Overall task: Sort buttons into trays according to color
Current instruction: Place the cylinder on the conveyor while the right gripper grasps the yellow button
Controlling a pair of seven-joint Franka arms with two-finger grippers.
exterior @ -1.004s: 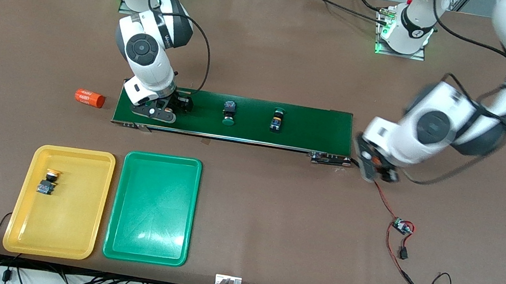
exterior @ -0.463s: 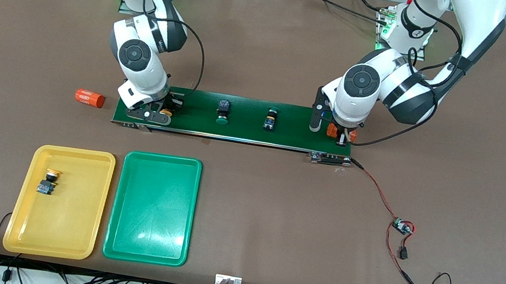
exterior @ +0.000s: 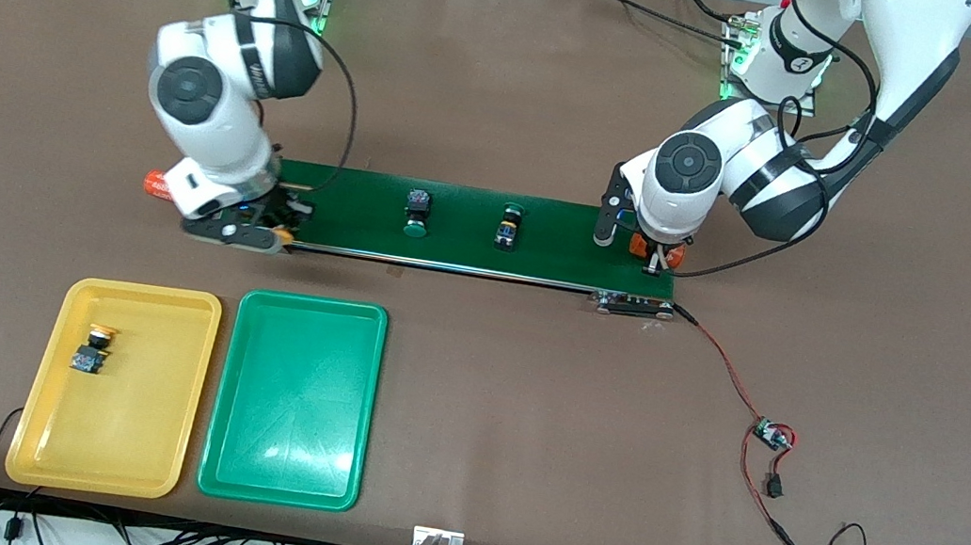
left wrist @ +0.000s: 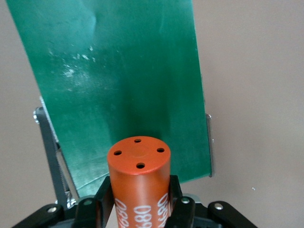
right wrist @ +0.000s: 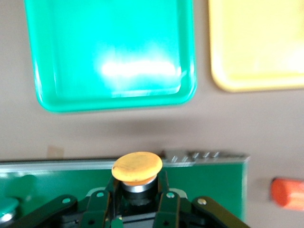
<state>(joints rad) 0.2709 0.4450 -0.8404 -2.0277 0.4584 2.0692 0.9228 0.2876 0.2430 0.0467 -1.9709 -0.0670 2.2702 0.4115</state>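
Note:
My right gripper [exterior: 263, 234] is shut on a yellow-capped button [right wrist: 137, 167], over the conveyor belt's [exterior: 547, 243] end at the right arm's side. Two green-capped buttons [exterior: 416, 213] [exterior: 508, 223] lie on the belt. Another yellow-capped button [exterior: 92, 350] lies in the yellow tray [exterior: 133, 413]. Beside it is the green tray [exterior: 295, 379], with nothing in it. My left gripper [exterior: 655, 251] is over the belt's other end, shut on an orange cylinder [left wrist: 139, 175] with white print.
A second orange cylinder [exterior: 159, 185] lies on the table off the belt's end, partly hidden by my right arm. A red wire with a small circuit board [exterior: 771, 434] runs from the belt's end at the left arm's side toward the front camera.
My right gripper has shut on the yellow-capped button and lifted it off the belt. The left arm swung the cylinder over the belt. The two green-capped buttons drifted toward the right arm's end.

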